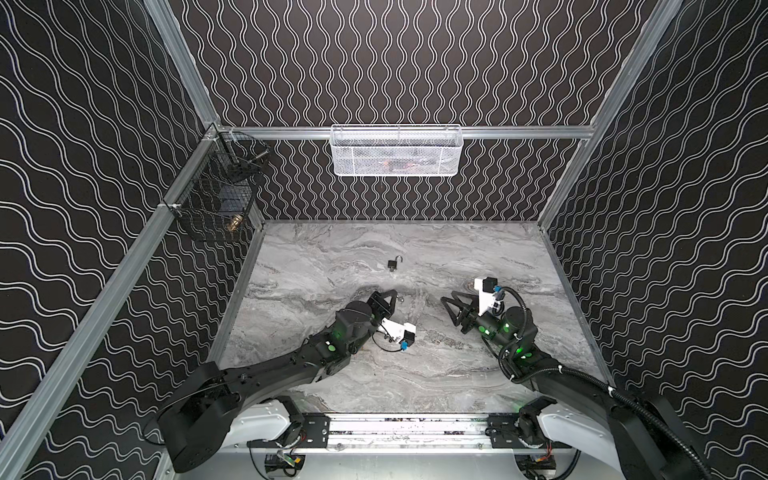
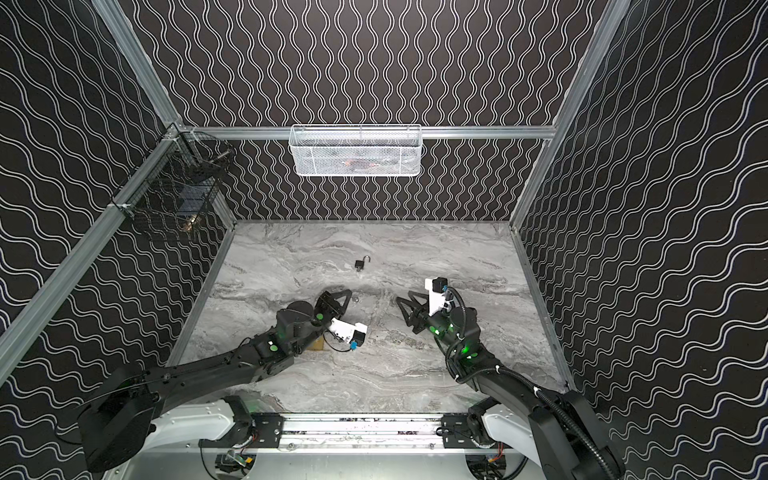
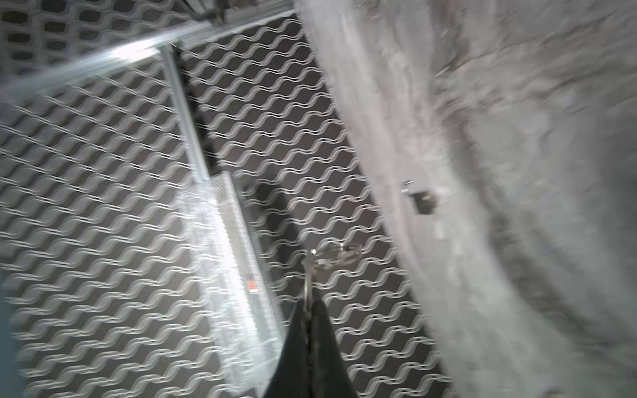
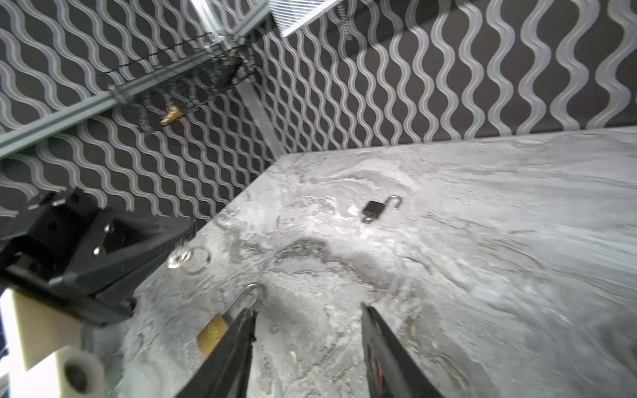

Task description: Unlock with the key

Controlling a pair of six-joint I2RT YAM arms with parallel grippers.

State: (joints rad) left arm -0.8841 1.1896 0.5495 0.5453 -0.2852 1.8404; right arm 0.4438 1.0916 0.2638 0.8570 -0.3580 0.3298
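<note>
Right wrist view: we see right claw [image 4: 308, 308] spread open, brass padlock [image 4: 212, 334] on table [image 4: 482, 241] beside one finger. Left claw [image 3: 309, 303] clamped on key [image 3: 307, 279], ring [image 4: 196, 260] dangling. In both top views black padlock [image 1: 394, 263], shackle open, at 12 o'clock from left claw.

A small silver key [image 3: 309, 275] on a split ring [image 4: 197, 260] sticks out of the left gripper [image 3: 310, 305], pinched between its closed fingertips above the middle of the tabletop [image 1: 332, 257]. A brass padlock [image 4: 213, 333] with a silver shackle sits under the left arm, and the right gripper's jaws stand apart. A small black padlock [image 1: 393, 264], its shackle swung open, lies flat nearer the far edge.
</note>
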